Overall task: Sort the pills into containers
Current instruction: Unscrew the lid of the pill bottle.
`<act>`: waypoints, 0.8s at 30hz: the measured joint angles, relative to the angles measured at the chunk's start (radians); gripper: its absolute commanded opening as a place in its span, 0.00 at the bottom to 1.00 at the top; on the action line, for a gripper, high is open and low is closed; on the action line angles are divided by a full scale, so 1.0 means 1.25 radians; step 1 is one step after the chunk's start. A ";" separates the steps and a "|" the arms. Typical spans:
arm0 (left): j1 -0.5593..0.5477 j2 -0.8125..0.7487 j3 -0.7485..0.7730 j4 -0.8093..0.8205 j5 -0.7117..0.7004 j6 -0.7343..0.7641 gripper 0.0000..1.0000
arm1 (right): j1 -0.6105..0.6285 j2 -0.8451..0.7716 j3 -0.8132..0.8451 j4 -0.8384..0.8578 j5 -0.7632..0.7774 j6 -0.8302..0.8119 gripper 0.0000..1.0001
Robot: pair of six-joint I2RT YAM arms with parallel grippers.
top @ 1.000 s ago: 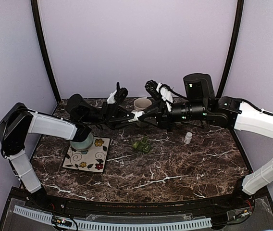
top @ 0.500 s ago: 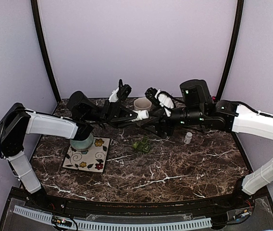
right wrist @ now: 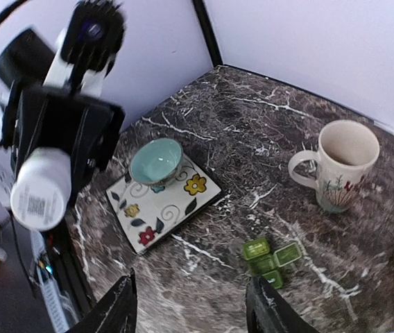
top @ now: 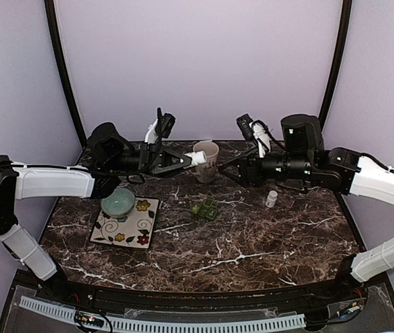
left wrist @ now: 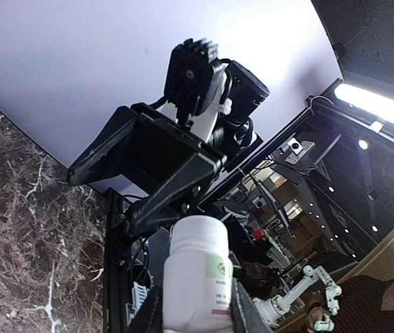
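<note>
L hand [left wrist: 195, 320] gripped white bottle [left wrist: 197, 267]; R hand [right wrist: 191, 309] was open, empty. Best bet was squaring R hand on cap [left wrist: 198, 229] before closing, w/ L steady.

You are looking at a dark marble table [top: 252, 239] veined in white, with pale lilac walls [top: 197, 62] behind it and a black pole [top: 62, 69] rising at each back corner. Toward the back, near the middle, a cream mug [top: 206, 161] stands upright, with a plant motif on its side and its handle turned to your left. On your left a square white tile [top: 136, 225] painted with yellow and red flowers and dark curls lies flat, set askew to the table's edge. A pale teal bowl [top: 118, 202] rests on the tile's far corner, overhanging it a little. A white perforated strip [top: 183, 325] runs along the near edge.
</note>
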 measured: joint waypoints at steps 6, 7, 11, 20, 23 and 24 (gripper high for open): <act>0.000 -0.012 -0.016 -0.084 -0.022 0.096 0.00 | -0.057 0.042 0.012 0.042 -0.082 0.268 0.46; 0.000 -0.013 -0.017 -0.098 -0.025 0.110 0.00 | -0.060 0.052 0.016 0.045 -0.094 0.295 0.46; 0.000 -0.025 -0.020 -0.153 -0.034 0.162 0.00 | -0.073 0.085 0.041 0.051 -0.159 0.399 0.44; 0.000 -0.043 -0.020 -0.232 -0.055 0.248 0.00 | -0.121 0.092 0.031 0.160 -0.334 0.638 0.39; 0.000 -0.043 -0.020 -0.241 -0.059 0.262 0.00 | -0.121 0.107 0.022 0.186 -0.381 0.689 0.38; 0.000 -0.043 -0.020 -0.244 -0.060 0.265 0.00 | -0.121 0.114 0.022 0.190 -0.396 0.701 0.38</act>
